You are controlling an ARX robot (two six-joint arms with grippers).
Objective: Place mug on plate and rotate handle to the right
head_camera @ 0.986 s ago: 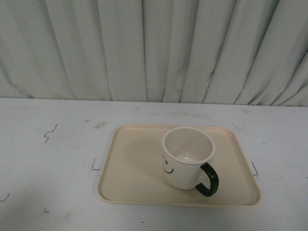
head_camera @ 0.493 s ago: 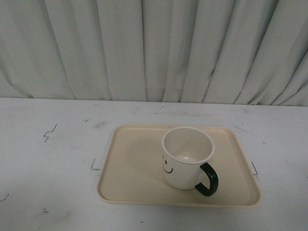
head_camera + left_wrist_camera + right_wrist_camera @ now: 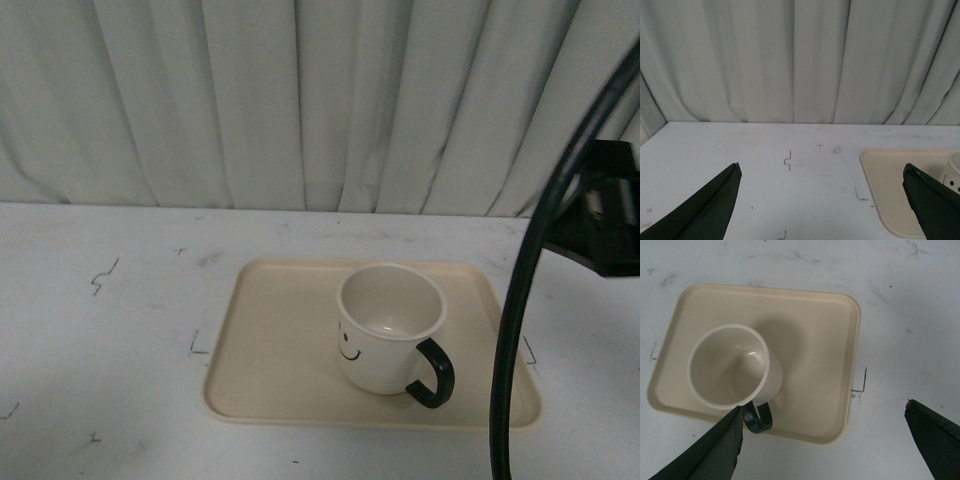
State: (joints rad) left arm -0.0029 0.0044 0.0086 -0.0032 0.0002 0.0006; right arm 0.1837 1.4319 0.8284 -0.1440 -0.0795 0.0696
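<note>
Mug upright on plate, handle partly hidden behind right gripper, spread wide, left gripper spread wide too.

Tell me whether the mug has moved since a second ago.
No. In the front view the mug sits at the same spot on the plate, handle toward the near right corner.

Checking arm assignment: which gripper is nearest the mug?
The right gripper, open to the right of the mug and plate. The left gripper is held back, away from the plate.
</note>
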